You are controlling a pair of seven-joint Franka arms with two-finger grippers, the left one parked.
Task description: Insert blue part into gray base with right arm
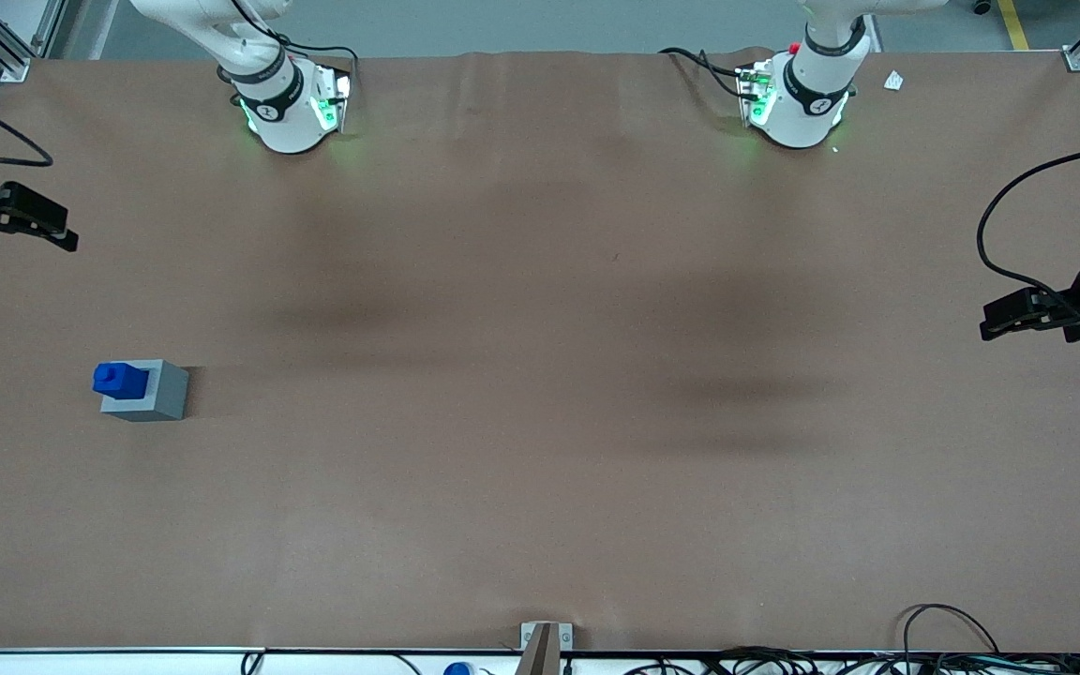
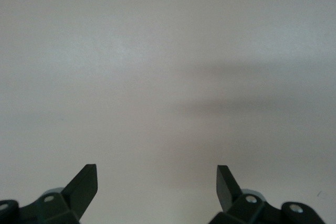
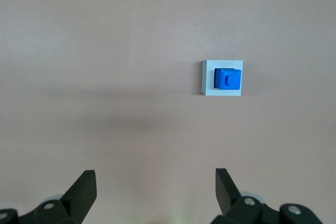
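Note:
The blue part [image 1: 120, 379] stands in the top of the gray base [image 1: 163, 394], its stub pointing up. The base rests on the brown table toward the working arm's end. In the right wrist view the blue part [image 3: 227, 78] fills the hole of the gray base [image 3: 208, 80], seen from above. My right gripper [image 1: 29, 225] hangs well above the table at the working arm's edge, farther from the front camera than the base and apart from it. In the right wrist view the gripper [image 3: 156, 174] is open and empty, with only bare table between its fingers.
The two arm bases [image 1: 292, 108] [image 1: 798, 103] stand at the table's back edge. A small white scrap [image 1: 893, 81] lies near the parked arm's base. Cables [image 1: 952, 623] and a metal bracket [image 1: 545, 637] sit at the front edge.

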